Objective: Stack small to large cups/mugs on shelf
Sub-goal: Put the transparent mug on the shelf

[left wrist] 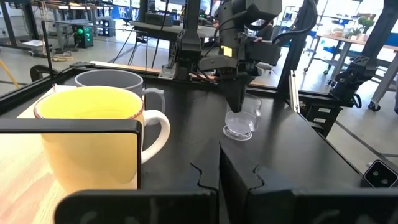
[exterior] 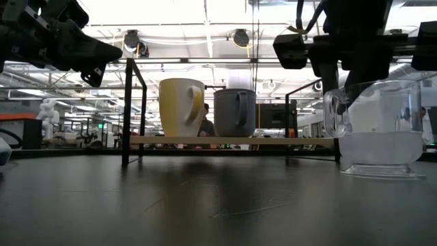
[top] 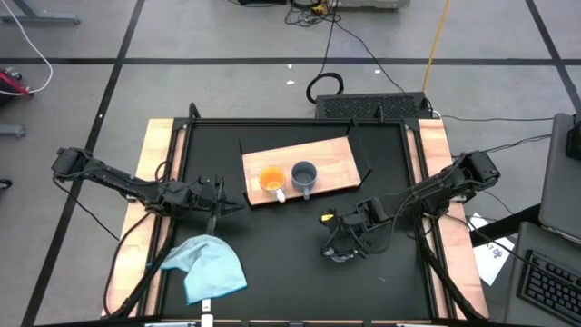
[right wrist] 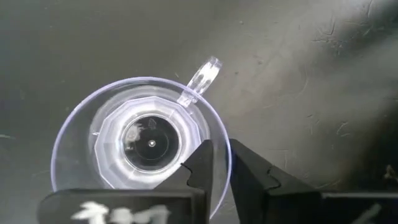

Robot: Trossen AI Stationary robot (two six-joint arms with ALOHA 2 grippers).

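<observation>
Left hand (top: pixel 216 194): fingers pressed together on nothing, hanging over the worktop (top: pixel 290 272) just off the shelf's left end; this arm waits.
Blue cloth (top: pixel 207 265): crumpled on the worktop at front left, below the left hand in the high view; no part of the task.
Shelf (top: pixel 336 156): light wooden board on a thin black frame, raised a little above the worktop, toward the back centre.
Orange cup (top: pixel 271 179): upright on the left part of the shelf, white handle toward the front.
Grey-blue cup (top: pixel 304 174): upright on the shelf just right of the orange cup, apart from it.
Clear cup (right wrist: pixel 142 142): upright on the worktop at front right, well apart from the shelf, not yet placed.
Right hand (right wrist: pixel 221 163): directly above the clear cup, pointing down; the fingers straddle the rim with a narrow gap, one inside and one outside the wall. Whether they press the wall cannot be told.
Step in hand: judged to be the grasp of the third cup at its rim.
Next move: calls for a firm pinch on the thin wall, a straight lift, then carriage to the shelf, clearing its frame and the two standing cups.
</observation>
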